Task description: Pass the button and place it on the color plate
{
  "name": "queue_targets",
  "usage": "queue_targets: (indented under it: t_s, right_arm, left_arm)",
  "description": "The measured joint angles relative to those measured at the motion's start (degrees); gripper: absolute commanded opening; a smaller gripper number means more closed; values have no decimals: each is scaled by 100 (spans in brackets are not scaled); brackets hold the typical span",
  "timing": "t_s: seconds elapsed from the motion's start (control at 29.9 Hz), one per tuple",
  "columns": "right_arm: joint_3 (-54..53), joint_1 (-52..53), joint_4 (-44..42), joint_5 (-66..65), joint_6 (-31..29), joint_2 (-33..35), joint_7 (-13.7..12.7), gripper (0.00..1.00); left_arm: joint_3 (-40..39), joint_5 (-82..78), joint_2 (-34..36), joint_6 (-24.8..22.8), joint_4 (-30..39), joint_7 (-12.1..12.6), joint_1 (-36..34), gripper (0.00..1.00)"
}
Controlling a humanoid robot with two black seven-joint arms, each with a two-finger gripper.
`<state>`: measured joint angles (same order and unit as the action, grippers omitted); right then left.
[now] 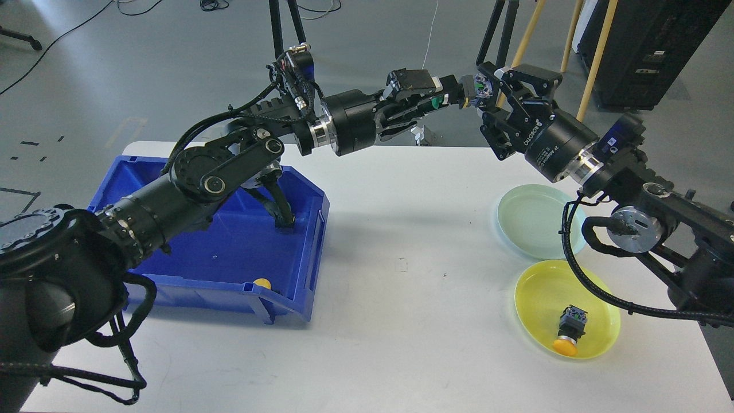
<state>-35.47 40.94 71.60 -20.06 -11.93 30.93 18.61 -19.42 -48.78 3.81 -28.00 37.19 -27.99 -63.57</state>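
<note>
Mid-air handover, above the far edge of the table (401, 246). Our left pincer (441, 98) and right pincer (473, 92) meet nose to nose, and the green button (438, 102) sits in the narrow space between them.

Left pincer: clenched on the green button, cap end showing between its fingers. The button's long axis runs roughly level, left to right, pointing straight across into the right pincer. Its rear block (grey-blue, small in this view) appears to lie at or inside the right fingers.

Right pincer: fingers around that rear end, but we cannot tell whether they have closed on it or only bracket it; the parts overlap and are dark.

The relation that matters: the button lies directly in line between the two pincers, so the transfer needs no sideways correction, only a close on the right and a release on the left. We judge the pass itself to be under way, not complete.

Target side: green plate (530, 221) and yellow plate (545, 287) both sit below and near the right arm, well apart from the left. Yellow plate already holds a yellow button (569, 332). Green plate is bare, the likely match.

Blue bin (309, 229) at left holds another yellow-capped button (262, 283).
</note>
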Motion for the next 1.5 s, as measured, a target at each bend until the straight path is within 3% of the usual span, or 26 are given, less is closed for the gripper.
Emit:
queue_targets:
  t_s: [0.1, 0.17, 0.23, 0.33, 0.43, 0.8, 0.9, 1.0, 1.14, 1.27, 1.3, 1.37, 1.4, 1.5]
  right_arm:
    - [24, -13, -6, 7, -5, -101, -3, 0]
    - [111, 4, -5, 8, -7, -159, -3, 0]
    - [185, 16, -5, 9, -9, -178, -4, 0]
    - [237, 16, 2, 13, -20, -200, -4, 0]
    - [247, 16, 23, 31, -36, -205, -7, 0]
    - [-131, -305, -30, 692, 79, -141, -23, 0]
    - [-367, -552, -160, 1191, 567, -124, -62, 0]
    - [-405, -707, -482, 1553, 1538, -153, -421, 0]
    - [-204, -853, -951, 1690, 3163, -272, -1157, 0]
    - [274, -848, -1127, 1690, 3880, -421, -1414, 0]
    - [366, -839, -1138, 1690, 3931, -434, -1479, 5]
    - [494, -830, -1155, 1692, 3977, -461, -1618, 27]
    - [509, -830, -1163, 1694, 3985, -476, -1653, 34]
    - [507, -829, -1233, 1698, 3994, -531, -1697, 69]
  left_arm:
    - [2, -2, 0, 0, -1, 0, 0, 5]
    - [3, -4, 1, 0, -3, 1, 1, 11]
    - [2, -4, 1, 0, -3, 1, 1, 38]
    - [-22, -1, 0, 0, -3, 1, 0, 72]
    - [-62, 27, -3, 0, -1, 1, -6, 88]
    - [-81, 102, -67, 0, 5, -10, -19, 92]
    - [-73, 383, -48, 0, -14, -5, -3, 92]
    - [-66, 684, 12, 0, -163, -1, -3, 92]
    - [-212, 1181, 456, 0, -315, 1, -38, 92]
    - [-285, 1564, 1013, 1, -258, 1, -169, 92]
    - [-291, 1596, 1104, 1, -253, 1, -206, 92]
    - [-292, 1619, 1206, 1, -249, 1, -231, 92]
    - [-292, 1622, 1237, 0, -246, 1, -234, 92]
    - [-287, 1626, 1271, 0, -245, 1, -242, 93]
